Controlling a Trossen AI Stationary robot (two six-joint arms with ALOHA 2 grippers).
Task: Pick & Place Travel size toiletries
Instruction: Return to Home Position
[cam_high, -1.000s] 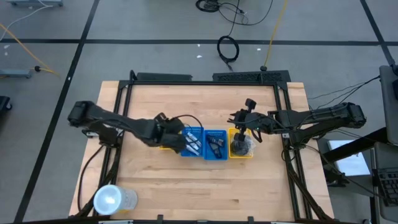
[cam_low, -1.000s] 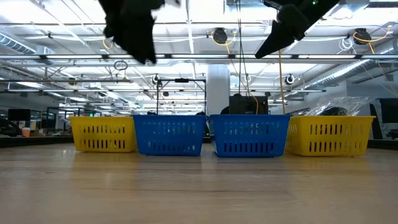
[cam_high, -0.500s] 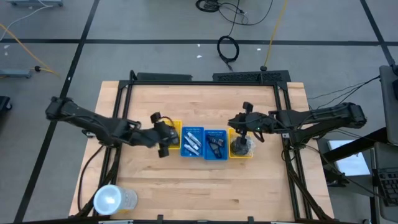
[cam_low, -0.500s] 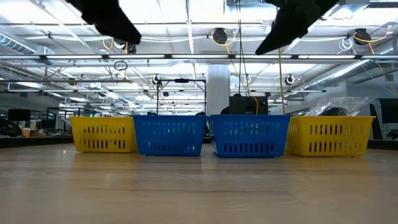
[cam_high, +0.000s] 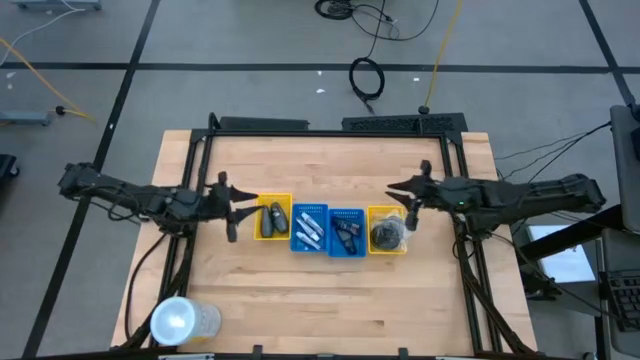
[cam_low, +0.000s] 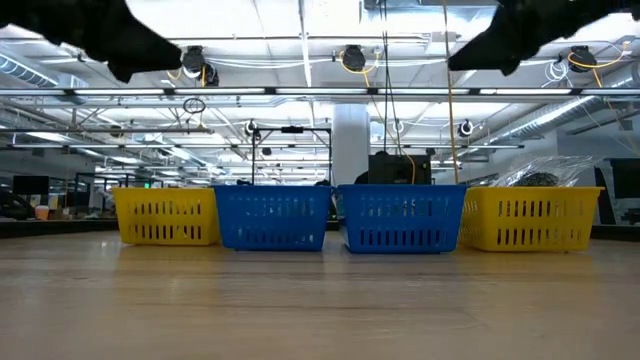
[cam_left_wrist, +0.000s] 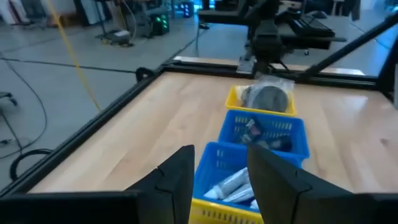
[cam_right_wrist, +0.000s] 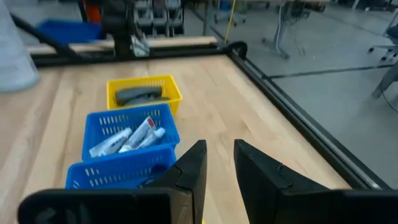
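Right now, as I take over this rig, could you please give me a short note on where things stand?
Left gripper: open, empty, raised off the left end of the basket row.
Right gripper: open, empty, raised by the right end.
Things: dark bottles in the left yellow basket; white tubes in the left blue basket; dark items in the right blue basket; mesh puff in the right yellow basket.
Done: every toiletry in view sits in a basket.
Left: probably only parking both arms.
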